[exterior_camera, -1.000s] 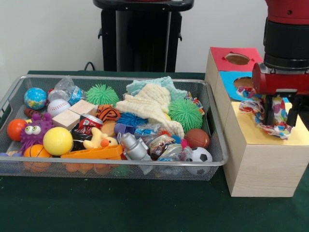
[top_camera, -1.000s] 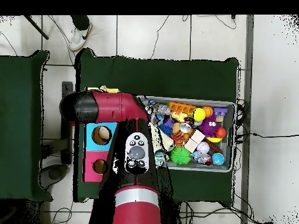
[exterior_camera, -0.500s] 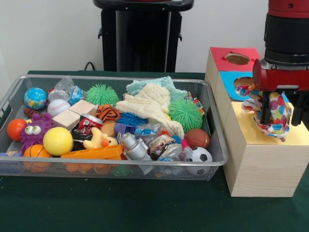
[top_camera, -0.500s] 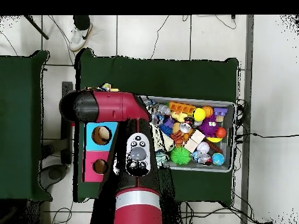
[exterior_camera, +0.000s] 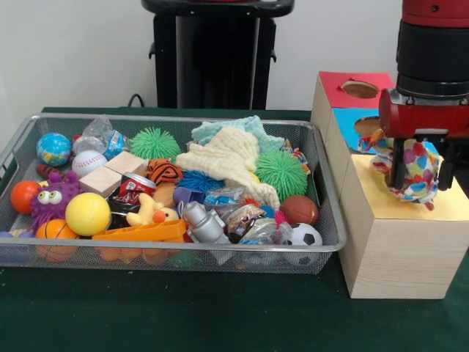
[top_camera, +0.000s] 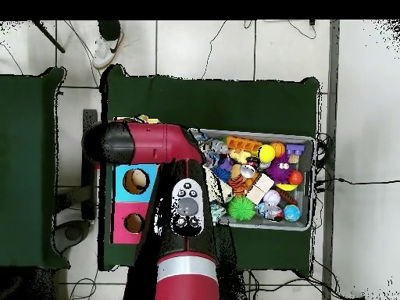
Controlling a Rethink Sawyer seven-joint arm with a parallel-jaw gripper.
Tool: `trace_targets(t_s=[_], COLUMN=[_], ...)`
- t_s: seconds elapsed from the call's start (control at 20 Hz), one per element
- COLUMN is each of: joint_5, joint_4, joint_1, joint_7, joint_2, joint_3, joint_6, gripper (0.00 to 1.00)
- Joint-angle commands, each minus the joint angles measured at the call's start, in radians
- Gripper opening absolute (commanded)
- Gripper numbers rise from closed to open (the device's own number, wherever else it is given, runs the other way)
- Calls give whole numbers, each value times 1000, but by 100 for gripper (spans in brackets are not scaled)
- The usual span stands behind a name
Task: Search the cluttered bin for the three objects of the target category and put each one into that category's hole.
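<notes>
Fingers open around patterned cloth, at yellow box top. Placing step, at yellow box top. Next: close on cloth again, work it into yellow section's hole.

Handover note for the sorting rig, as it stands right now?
Gripper: open around a colourful patterned cloth, at the yellow top of the wooden box.
Box: red section and blue section each have a round hole; the yellow section's hole is hidden behind the gripper.
Wire bin: crowded with balls, spiky toys, a cream cloth and a light blue cloth.
Done: one cloth lifted out. How many are already dropped in cannot be seen.
Left: drop this cloth, then probably fetch other cloths.
</notes>
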Motion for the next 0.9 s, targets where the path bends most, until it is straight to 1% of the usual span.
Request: trace_targets(t_s=[0.05,0.2,0.25,0.55,0.65,0.9], joint_5=[1,1,1,-2,2,3], joint_4=[101,105,107,100,91,99], joint_1=[-44,-47,-47,-33,-34,-33], joint_7=[108,106,105,121,116,126], joint_2=[11,12,12,15,19,19], joint_3=[68,72,72,57,59,61], joint_6=[-30,-33,-34,-35,-15,-38], gripper=[100,100,0,0,0,0])
